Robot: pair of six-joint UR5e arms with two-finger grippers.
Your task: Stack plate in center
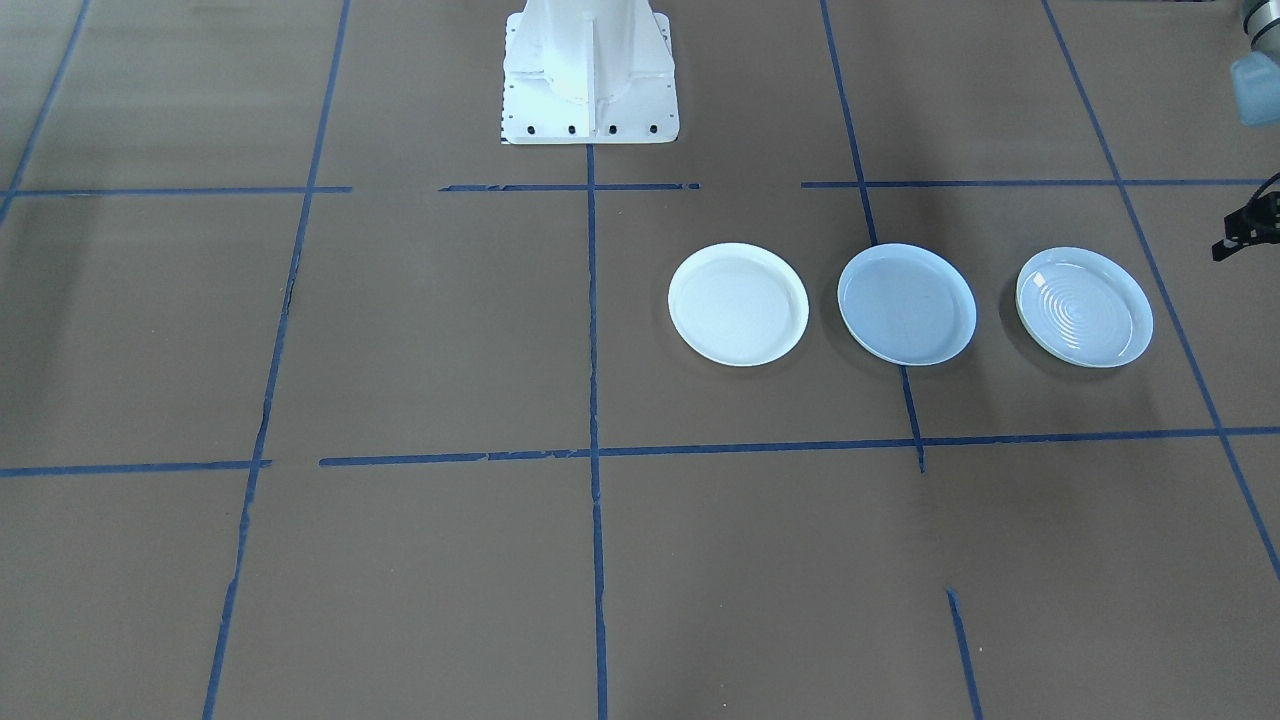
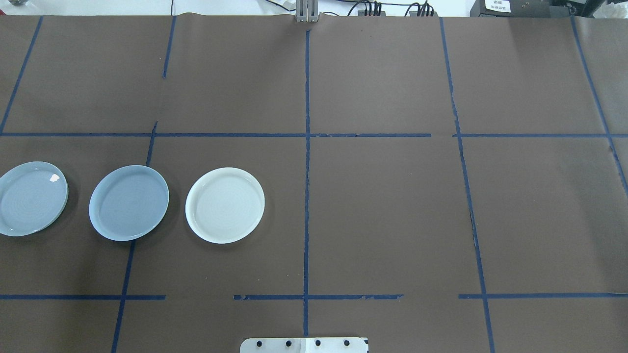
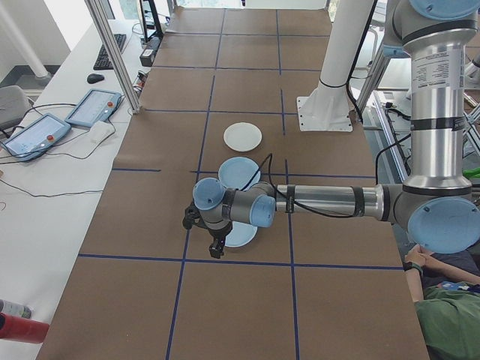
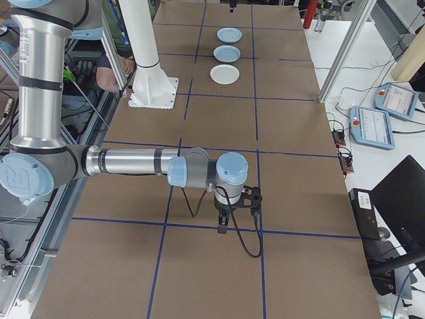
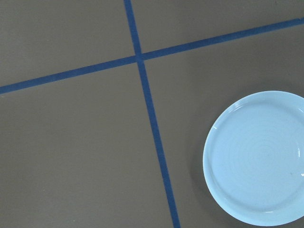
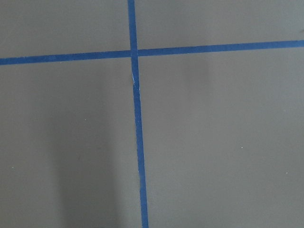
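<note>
Nearest the left claw (image 3: 214,244), whose opening I cannot tell, lies the ridged pale blue plate (image 2: 30,198); beyond it the smooth pale blue plate (image 2: 129,202) sits mid-row on the counter (image 2: 392,206), then the plain white plate (image 2: 225,204). The right claw (image 4: 224,222), equally unreadable, hangs well apart.

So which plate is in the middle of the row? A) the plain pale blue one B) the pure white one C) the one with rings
A: the plain pale blue plate lies between the white plate and the ringed plate.
</note>
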